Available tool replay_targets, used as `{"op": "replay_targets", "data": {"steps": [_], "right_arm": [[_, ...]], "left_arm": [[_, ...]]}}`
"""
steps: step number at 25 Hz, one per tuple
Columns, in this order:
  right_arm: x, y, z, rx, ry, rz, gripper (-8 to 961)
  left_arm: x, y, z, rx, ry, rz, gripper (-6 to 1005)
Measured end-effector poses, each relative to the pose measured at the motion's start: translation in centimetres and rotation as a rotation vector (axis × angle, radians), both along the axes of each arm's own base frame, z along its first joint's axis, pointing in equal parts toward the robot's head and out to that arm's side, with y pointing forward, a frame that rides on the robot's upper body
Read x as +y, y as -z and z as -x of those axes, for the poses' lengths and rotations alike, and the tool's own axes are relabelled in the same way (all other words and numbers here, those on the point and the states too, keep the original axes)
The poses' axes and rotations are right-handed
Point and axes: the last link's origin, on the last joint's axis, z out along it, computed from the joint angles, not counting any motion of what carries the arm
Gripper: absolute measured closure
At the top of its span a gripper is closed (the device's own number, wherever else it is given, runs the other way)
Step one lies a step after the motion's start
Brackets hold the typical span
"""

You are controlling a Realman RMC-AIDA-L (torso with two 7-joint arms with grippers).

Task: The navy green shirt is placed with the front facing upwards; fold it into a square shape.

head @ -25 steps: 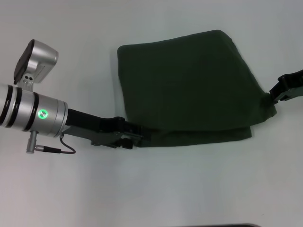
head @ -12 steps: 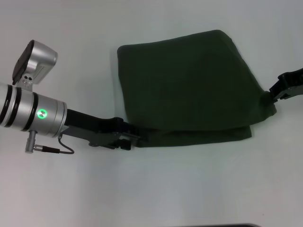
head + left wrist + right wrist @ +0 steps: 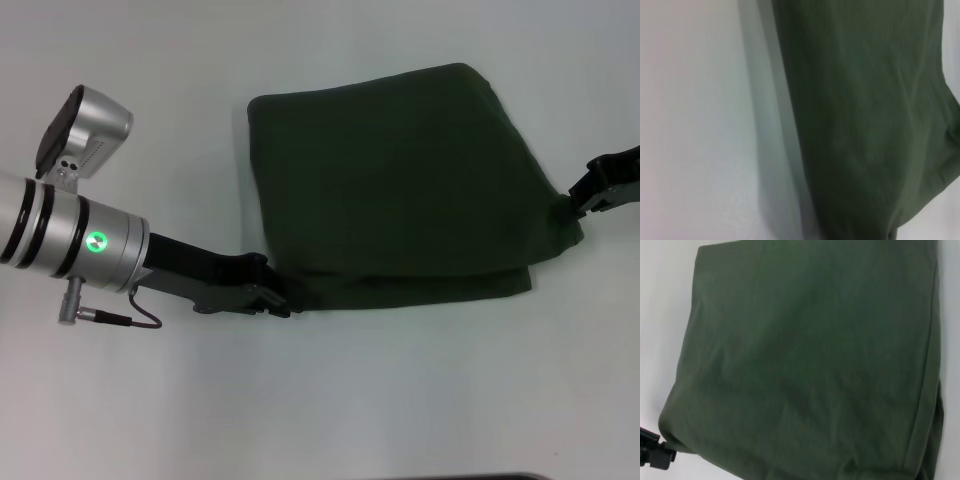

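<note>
The navy green shirt (image 3: 400, 180) lies folded into a rough rectangle on the white table, plain side up, with a lower layer showing along its near edge (image 3: 420, 290). My left gripper (image 3: 283, 300) rests low at the shirt's near left corner, its fingertips over the cloth; the right wrist view shows it (image 3: 652, 454) at that corner. My right gripper (image 3: 580, 203) is at the shirt's right corner, where the cloth peaks up into it. The left wrist view holds only the shirt's edge (image 3: 865, 125) and bare table.
The white table (image 3: 400, 400) surrounds the shirt on every side. A dark strip (image 3: 480, 477) marks the table's near edge. My left arm's silver wrist (image 3: 90, 240) and its cable stretch across the left side.
My left gripper has closed a little at the shirt's near left corner. The right gripper and the shirt have not moved.
</note>
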Motion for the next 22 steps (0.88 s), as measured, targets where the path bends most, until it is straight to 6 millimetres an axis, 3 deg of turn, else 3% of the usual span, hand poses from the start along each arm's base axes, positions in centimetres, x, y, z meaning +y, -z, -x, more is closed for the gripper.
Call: {"op": "replay_targets", "data": {"steps": [1, 3, 9, 22], "right_arm": [[0.0, 0.0, 0.0, 0.0, 0.0, 0.0, 930], [-0.1, 0.0, -0.1, 0.0, 0.003, 0.0, 930], [-0.1, -0.2, -0.3, 0.007, 0.007, -0.005, 929], [-0.1, -0.3, -0.2, 0.005, 0.002, -0.006, 929]], "left_arm": [[0.0, 0.1, 0.0, 0.004, 0.0, 0.001, 520], [0.1, 0.2, 0.0, 0.007, -0.004, -0.001, 762], [0.4, 0.3, 0.0, 0.014, -0.016, -0.004, 908], [-0.2, -0.8, 0.9, 0.031, -0.039, 0.033, 931]]}}
